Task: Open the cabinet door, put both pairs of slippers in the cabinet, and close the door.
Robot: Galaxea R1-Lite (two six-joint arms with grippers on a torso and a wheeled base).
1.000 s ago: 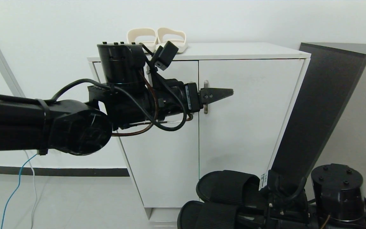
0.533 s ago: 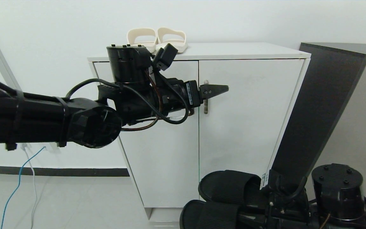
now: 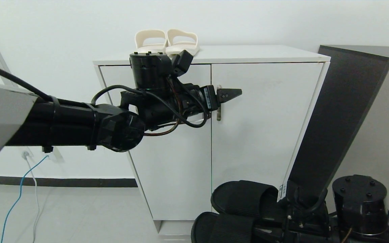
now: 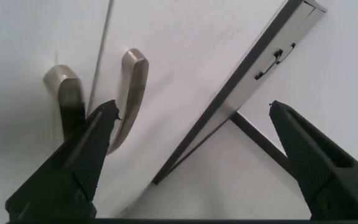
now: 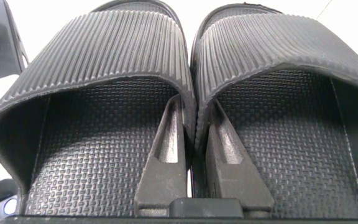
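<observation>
White laminate all round: the low white two-door cabinet point(image 3: 265, 128) has both doors shut, so nothing can go inside yet. The left gripper point(image 4: 192, 109) hangs level at the seam where the doors meet. Its black pointed fingers point(image 4: 89, 149) are spread wide, one tip just beside the curved brushed-metal handle point(image 4: 133, 87) of the right-hand door. I'd judge it is lined up to close on that handle and pull. The pair of cream moulded slippers point(image 3: 166, 39) sits on the cabinet's top, toward the left corner, out of the way until there is an opening. Low down before the cabinet's front, the right gripper point(image 5: 195, 152) is clamped on the pair of black ribbed-strap slippers point(image 5: 98, 93). One finger sits inside each shoe, pinching the two inner walls together so both travel as a single load.
</observation>
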